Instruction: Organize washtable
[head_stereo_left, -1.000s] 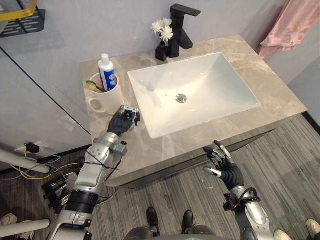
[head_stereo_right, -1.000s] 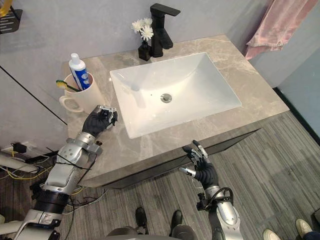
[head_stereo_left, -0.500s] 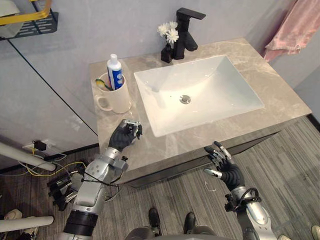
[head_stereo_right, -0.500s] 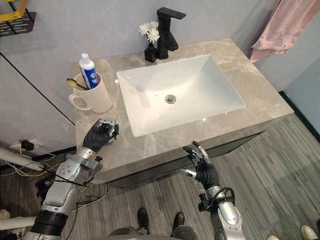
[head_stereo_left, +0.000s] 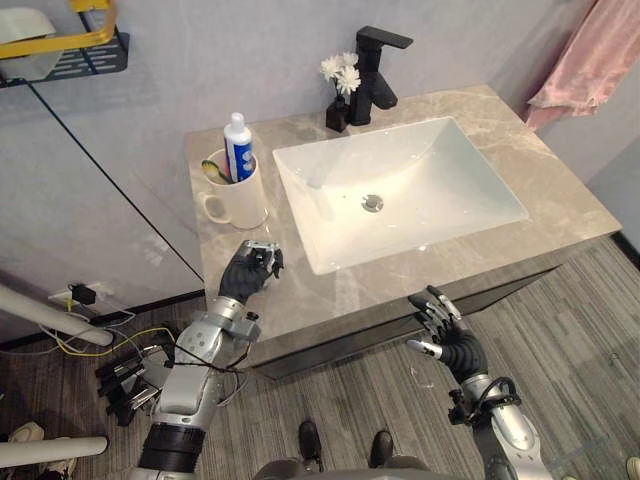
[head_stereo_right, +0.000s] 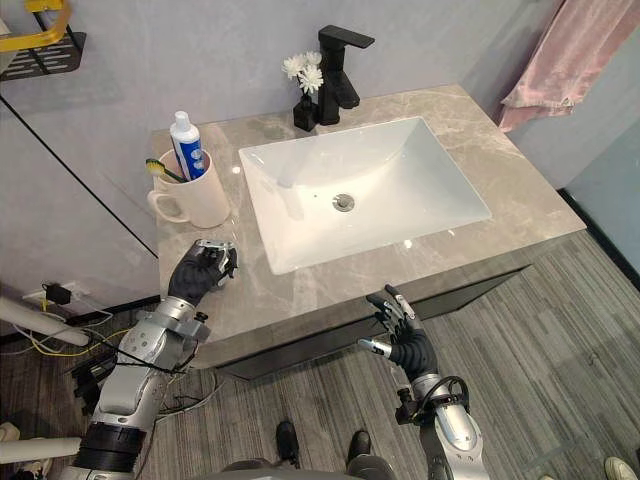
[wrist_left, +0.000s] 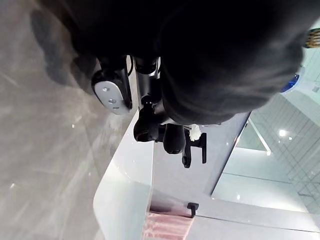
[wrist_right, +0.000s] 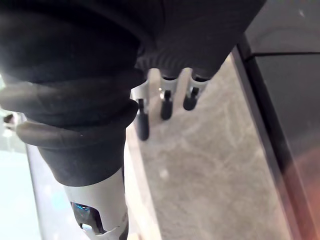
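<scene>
Curling its fingers on nothing, the left hand (head_stereo_left: 250, 274) sits over the countertop (head_stereo_left: 560, 190) near the mug (head_stereo_left: 243, 200), while the right hand (head_stereo_left: 452, 345) spreads empty fingers.

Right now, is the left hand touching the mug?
Apart. The right eye view shows a strip of bare countertop between the left hand and the mug.

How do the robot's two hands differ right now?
The left hand is curled into a fist; the right hand has straight, spread fingers. The left hand is over the grey marble countertop; the right hand hangs before its front edge, above the striped grey floor. Both hold nothing.
</scene>
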